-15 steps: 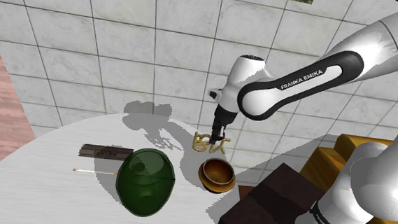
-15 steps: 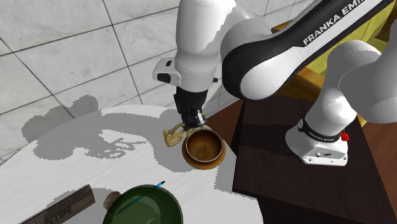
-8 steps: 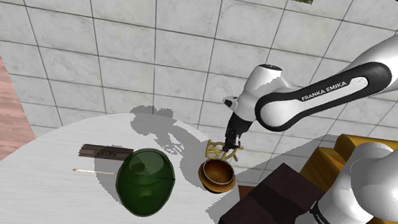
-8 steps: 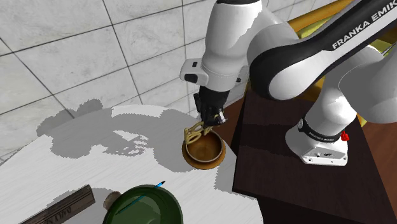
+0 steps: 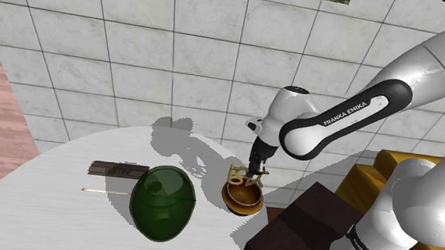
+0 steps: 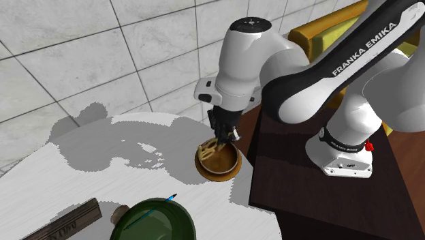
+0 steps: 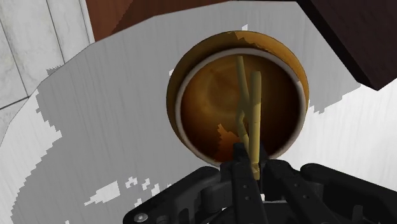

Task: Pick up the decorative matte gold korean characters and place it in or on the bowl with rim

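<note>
Table [image 5: 60,213], gold characters [image 7: 252,111] in pincer [image 7: 249,158], over bowl [image 7: 175,95]

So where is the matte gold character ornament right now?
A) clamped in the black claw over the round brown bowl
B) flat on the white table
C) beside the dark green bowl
A: the black claw clasps the matte gold character ornament over the round brown bowl.

White arm [image 5: 424,56], dark joints [image 5: 306,138], FRANKA EMIKA lettering [image 5: 341,108], white hand with black fingers [image 7: 249,162]
</note>
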You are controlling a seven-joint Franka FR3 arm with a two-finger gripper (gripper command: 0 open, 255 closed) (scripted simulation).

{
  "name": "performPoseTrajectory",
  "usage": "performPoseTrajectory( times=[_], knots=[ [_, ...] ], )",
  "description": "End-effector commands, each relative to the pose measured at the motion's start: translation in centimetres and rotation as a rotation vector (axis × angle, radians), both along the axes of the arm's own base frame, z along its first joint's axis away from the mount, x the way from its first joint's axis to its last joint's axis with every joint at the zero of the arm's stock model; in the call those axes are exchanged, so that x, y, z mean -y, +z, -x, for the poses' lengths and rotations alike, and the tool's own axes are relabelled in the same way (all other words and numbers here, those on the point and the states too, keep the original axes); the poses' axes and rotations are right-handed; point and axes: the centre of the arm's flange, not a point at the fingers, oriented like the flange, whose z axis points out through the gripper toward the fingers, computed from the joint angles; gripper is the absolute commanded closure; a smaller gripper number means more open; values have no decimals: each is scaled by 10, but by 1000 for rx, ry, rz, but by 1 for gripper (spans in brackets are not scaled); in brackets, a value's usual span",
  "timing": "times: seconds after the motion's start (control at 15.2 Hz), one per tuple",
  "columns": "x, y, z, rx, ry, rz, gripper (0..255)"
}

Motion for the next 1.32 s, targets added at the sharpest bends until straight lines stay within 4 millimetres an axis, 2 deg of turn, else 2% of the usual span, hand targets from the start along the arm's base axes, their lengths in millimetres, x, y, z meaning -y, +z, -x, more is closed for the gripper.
performPoseTrajectory(
  times=[0.0, 0.2, 0.73, 0.79, 1.12, 1.25],
  knots=[
    [0, -11, 1, 1, 0, 0, 255],
    [0, -26, 1, 1, 0, 0, 255],
    [0, -26, 1, 1, 0, 0, 255],
    [0, -25, 1, 1, 0, 0, 0],
    [0, -26, 1, 1, 0, 0, 0],
    [2, 0, 4, 1, 0, 0, 0]
  ],
)
